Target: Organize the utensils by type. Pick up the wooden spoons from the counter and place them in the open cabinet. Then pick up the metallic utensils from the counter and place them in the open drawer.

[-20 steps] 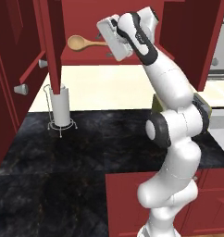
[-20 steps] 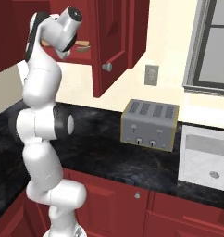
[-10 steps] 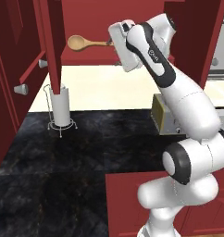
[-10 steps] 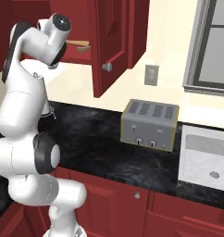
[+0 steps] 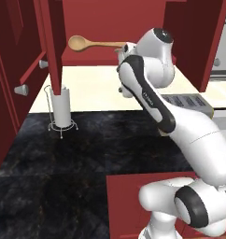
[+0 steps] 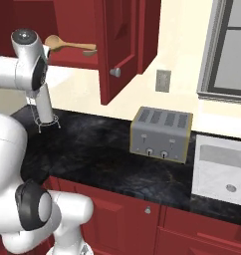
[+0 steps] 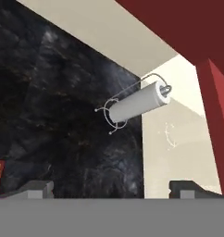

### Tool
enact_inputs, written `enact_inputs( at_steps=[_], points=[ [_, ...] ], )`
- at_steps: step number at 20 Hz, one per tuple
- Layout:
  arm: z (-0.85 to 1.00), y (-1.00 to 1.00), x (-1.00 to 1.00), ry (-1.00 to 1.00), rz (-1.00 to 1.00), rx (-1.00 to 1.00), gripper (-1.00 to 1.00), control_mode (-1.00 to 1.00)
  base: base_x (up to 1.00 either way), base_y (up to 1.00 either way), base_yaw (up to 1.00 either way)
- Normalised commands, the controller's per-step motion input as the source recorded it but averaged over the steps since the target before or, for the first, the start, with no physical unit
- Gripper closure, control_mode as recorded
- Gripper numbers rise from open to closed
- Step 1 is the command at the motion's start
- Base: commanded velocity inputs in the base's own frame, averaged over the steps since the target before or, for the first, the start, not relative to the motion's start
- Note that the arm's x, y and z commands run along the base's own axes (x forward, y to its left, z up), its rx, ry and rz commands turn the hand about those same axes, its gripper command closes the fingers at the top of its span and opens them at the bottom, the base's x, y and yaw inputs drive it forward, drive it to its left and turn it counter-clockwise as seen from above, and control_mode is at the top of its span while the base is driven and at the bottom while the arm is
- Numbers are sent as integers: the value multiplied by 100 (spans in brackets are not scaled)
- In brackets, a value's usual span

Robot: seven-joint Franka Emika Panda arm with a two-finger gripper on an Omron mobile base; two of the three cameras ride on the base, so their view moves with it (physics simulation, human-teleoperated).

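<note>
A home kitchen: black marbled counter (image 6: 102, 149), red cabinets (image 6: 122, 45), toaster (image 6: 161, 133) at 3 o'clock, sink (image 6: 222, 167) beyond.

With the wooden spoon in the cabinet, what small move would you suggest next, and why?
Probably lower the arm toward the counter to look for the metallic utensils: the wooden spoon lies on the open cabinet shelf, and the claw is open and empty.

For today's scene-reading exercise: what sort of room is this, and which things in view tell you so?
A home kitchen, rendered rather than real. The clues: a black marbled stone counter over dark red cabinets, a silver four-slot toaster beside a white sink, and a tan wooden spoon lying in the open red wall cabinet.
</note>
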Motion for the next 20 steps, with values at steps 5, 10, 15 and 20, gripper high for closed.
enact_inputs(
  at_steps=[5,10,15,20],
  points=[
    [-35,-13,-82,29,-55,25,-100,-100,0,0,0],
    [-30,-33,-70,36,-55,36,-100,-100,0,0,0],
    [-57,-45,-79,5,-42,21,-100,-100,0,0,0],
    [-45,-37,-68,1,-45,5,-100,-100,0,0,0]
  ],
)
